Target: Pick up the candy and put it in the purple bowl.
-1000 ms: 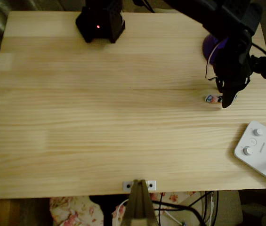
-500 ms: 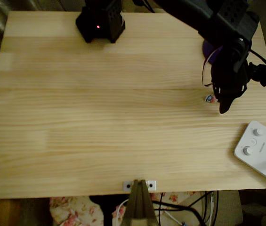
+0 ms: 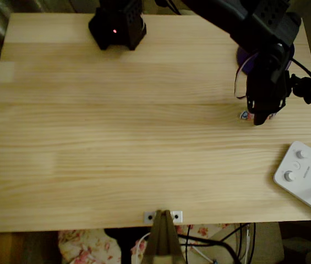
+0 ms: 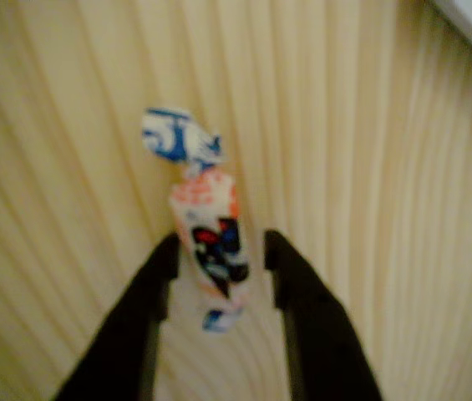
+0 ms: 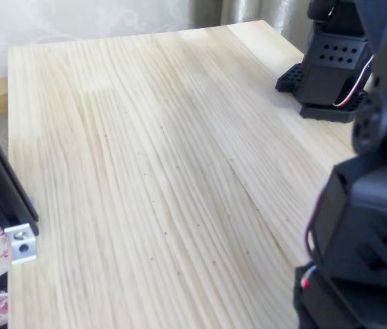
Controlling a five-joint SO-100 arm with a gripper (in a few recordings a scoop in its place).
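Matt, grained pale wood table (image 3: 116, 137)

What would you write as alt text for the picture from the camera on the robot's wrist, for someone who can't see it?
A small wrapped candy lies on a pale wooden table, between the two dark fingers of the robot's hand. The fingers sit either side of its lower half; one blue-and-white twisted end points away.

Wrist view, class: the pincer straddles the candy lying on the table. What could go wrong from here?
1. The fingers flank only the lower half of the candy, so closing could pivot it out or catch just the twisted end.
2. In the overhead view the arm hides most of the purple bowl, so the drop might miss.
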